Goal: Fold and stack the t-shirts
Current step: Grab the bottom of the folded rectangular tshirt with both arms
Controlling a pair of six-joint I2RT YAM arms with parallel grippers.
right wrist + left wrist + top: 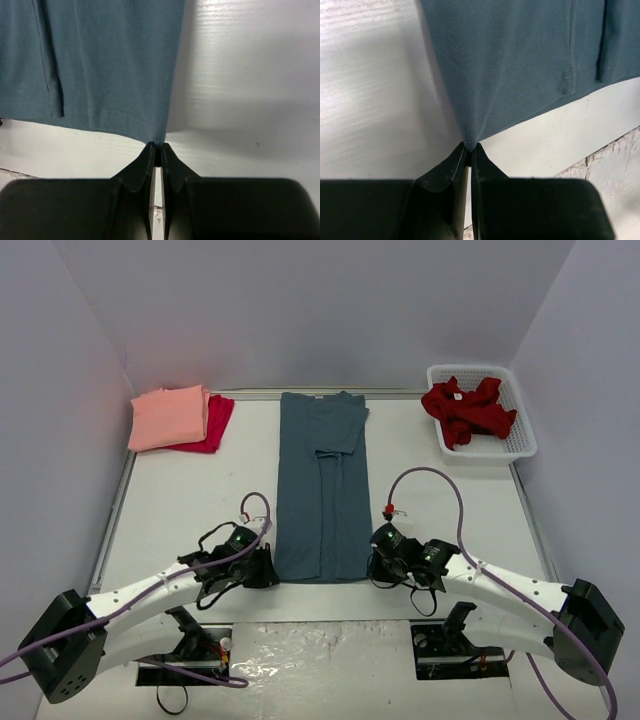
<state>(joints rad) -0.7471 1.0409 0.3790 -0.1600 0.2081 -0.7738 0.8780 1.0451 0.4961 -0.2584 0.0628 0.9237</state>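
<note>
Two corners of the near hem of a long slate-blue cloth t-shirt (322,490) are held pinched: the left corner by the left hand (470,146), the right corner by the right hand (157,146), each black hand closed tight on a small peak of fabric. The shirt is laid flat down the middle of the white surface (180,500), its sides and sleeves turned in to a narrow strip, collar at the far end. The cloth is judged soft, light and limp. It would be expected to sag between the two grips and to drag on the surface, so both corners are best raised together and kept taut. Further back, at the left, a folded salmon-pink t-shirt (168,417) is stacked on a folded crimson t-shirt (218,420), well apart from the blue one. At the far right, one crumpled dark red t-shirt (468,410), not yet folded, is held in a white lattice plastic basket (520,445).
</note>
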